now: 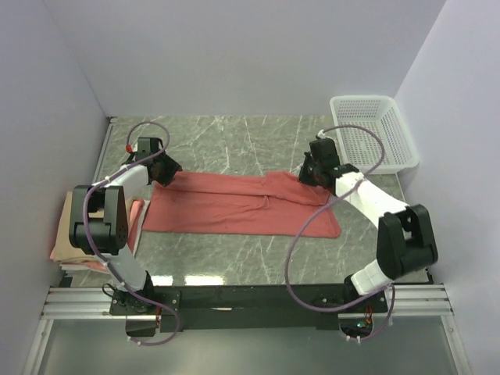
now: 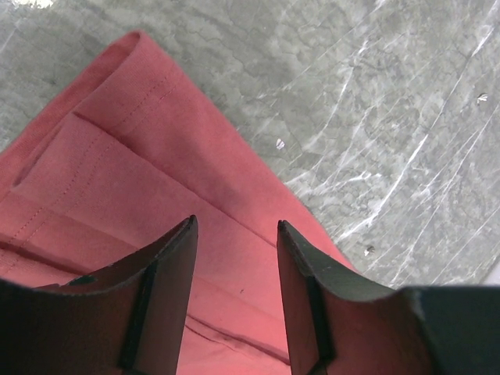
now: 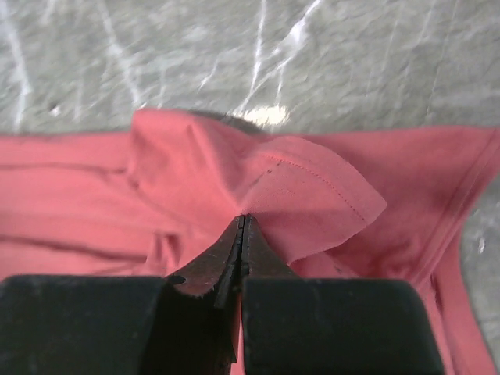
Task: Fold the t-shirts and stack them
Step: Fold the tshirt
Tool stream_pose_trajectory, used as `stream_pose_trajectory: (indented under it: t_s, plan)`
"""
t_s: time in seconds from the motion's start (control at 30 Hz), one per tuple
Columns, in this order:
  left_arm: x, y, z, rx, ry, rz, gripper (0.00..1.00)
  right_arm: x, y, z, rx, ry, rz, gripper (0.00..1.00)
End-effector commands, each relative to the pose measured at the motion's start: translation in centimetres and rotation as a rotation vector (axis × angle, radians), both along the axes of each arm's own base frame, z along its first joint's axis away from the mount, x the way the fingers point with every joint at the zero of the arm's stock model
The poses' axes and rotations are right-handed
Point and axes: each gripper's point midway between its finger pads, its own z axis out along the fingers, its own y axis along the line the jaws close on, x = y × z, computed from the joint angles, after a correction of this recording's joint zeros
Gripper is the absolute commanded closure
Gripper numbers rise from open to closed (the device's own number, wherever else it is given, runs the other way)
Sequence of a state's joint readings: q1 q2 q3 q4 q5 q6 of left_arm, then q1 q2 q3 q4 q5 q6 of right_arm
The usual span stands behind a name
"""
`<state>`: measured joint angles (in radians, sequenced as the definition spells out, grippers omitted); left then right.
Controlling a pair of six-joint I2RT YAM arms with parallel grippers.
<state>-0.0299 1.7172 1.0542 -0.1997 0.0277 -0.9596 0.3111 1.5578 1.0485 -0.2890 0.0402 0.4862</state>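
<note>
the red shirt lies across the middle of the table as a long, loosely folded strip, with the stack of folded shirts at the left edge and the basket well apart at the far right. your right gripper is closed tight at the strip's far right end, and a small peak of hem is puckered up at its tips, so it looks to have a thin pinch of cloth. your left gripper sits over the far left corner with its jaws parted above the cloth, gripping nothing. expect this shirt to be light, limp and a bit slippery on the smooth stone: it will sag and drag, not hold a shape. take it at the doubled edges and stitched hems at both far corners, catching every layer, or the under layers will likely slide out when you lift.
</note>
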Motion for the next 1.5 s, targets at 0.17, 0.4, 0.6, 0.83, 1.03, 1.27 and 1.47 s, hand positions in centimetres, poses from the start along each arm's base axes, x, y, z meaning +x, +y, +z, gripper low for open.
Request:
stream_pose_trajectory:
  t_s: [0.17,0.4,0.6,0.83,1.03,1.27,1.47]
  plan:
    - [2.4,0.1,2.3,-0.011,-0.061,0.024,0.49,-4.9,1.0,1.7,0.087,-0.078,0.041,1.00]
    - [3.7,0.1,2.0,-0.018,-0.052,0.029,0.49,-10.6,1.1,-0.1,0.160,-0.060,0.081,1.00]
    - [3.6,0.1,1.2,-0.018,-0.036,0.035,0.49,-13.4,1.5,-1.6,0.207,-0.043,0.092,1.00]
    - [3.2,0.4,0.9,-0.003,-0.029,0.036,0.49,-14.8,1.1,-3.4,0.213,-0.018,0.062,1.00]
    - [1.9,0.6,0.8,-0.003,-0.034,0.047,0.49,-14.8,0.5,-3.8,0.193,-0.010,0.029,1.00]
    - [0.5,1.3,0.2,-0.011,-0.029,0.066,0.49,-14.8,-0.6,-3.7,0.169,-0.019,-0.031,1.00]
    - [-0.5,2.5,0.4,-0.010,-0.038,0.094,0.49,-14.8,-1.0,-3.8,0.156,-0.018,-0.053,1.00]
